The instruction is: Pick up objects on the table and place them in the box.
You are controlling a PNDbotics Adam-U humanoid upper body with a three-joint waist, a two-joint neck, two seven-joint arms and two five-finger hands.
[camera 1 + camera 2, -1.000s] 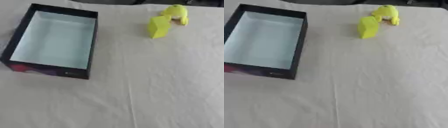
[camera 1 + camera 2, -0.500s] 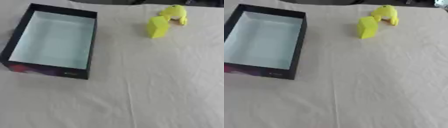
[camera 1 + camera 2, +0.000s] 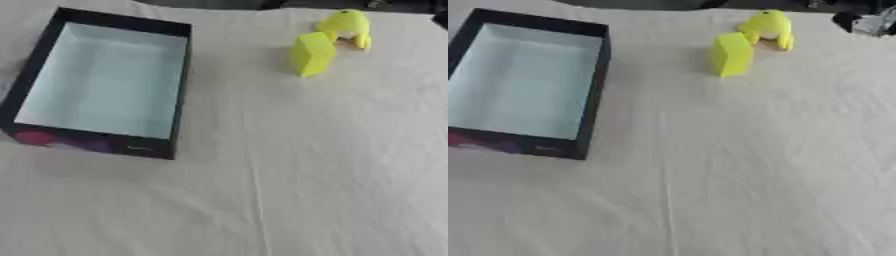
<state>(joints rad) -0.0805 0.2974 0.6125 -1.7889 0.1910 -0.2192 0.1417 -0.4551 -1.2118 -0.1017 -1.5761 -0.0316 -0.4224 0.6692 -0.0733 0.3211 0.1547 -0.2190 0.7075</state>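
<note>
A black-walled box (image 3: 181, 87) with a pale, bare floor stands at the left of the cloth-covered table. At the far right a yellow block (image 3: 311, 54) stands upright. Just behind it, touching or nearly so, sits a rounded yellow toy (image 3: 345, 24) with a pale and orange part on its right side. In the right eye view, a black and silver part of my right hand (image 3: 870, 22) shows at the top right corner, to the right of the toy and apart from it. My left hand is out of sight.
Wrinkled cream cloth (image 3: 289, 175) covers the whole table, with a crease running down the middle. The box's front wall carries a pink and purple print (image 3: 52, 140). The table's far edge runs just behind the yellow things.
The black and silver hand has come a little further into the top right corner of the right eye view. The box and the yellow things have not moved.
</note>
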